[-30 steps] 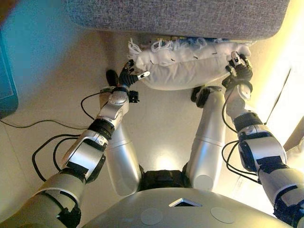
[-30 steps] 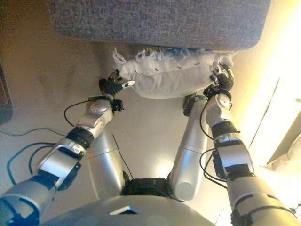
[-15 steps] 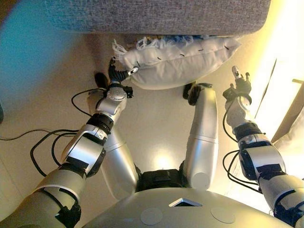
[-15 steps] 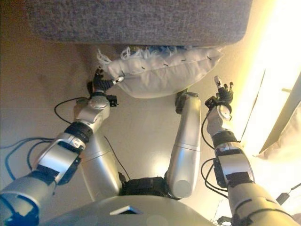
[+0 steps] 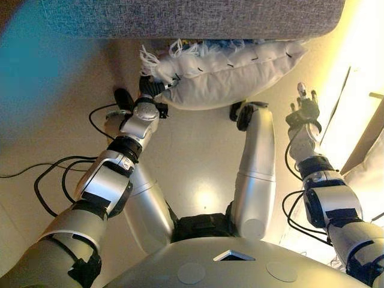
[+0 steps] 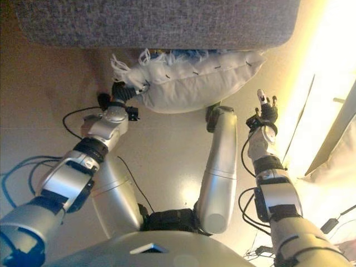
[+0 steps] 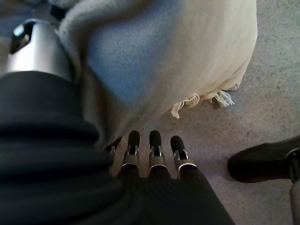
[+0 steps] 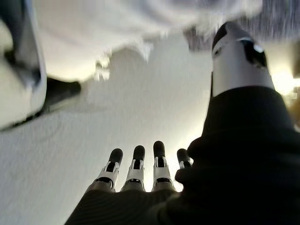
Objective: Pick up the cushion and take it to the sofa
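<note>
while the cushion hangs short of the seat, entries run: sofa (image 5: 192,15), grey, along the far edge. cushion (image 5: 234,75), white, fringed, long axis running left to right, close under the sofa front, above the floor (image 5: 198,162). left hand (image 5: 150,90), at the cushion's left end, fingers (image 7: 152,145) against the cloth; whether clamped, cannot tell. right hand (image 5: 306,108), fingers straight and apart, clear of the cushion's right end, holding nothing.

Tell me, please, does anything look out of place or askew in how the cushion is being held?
Yes. The white fringed cushion hangs tilted below the grey sofa, with only the left hand at its fringed end. The right hand is open, apart from the cushion's other corner.
</note>
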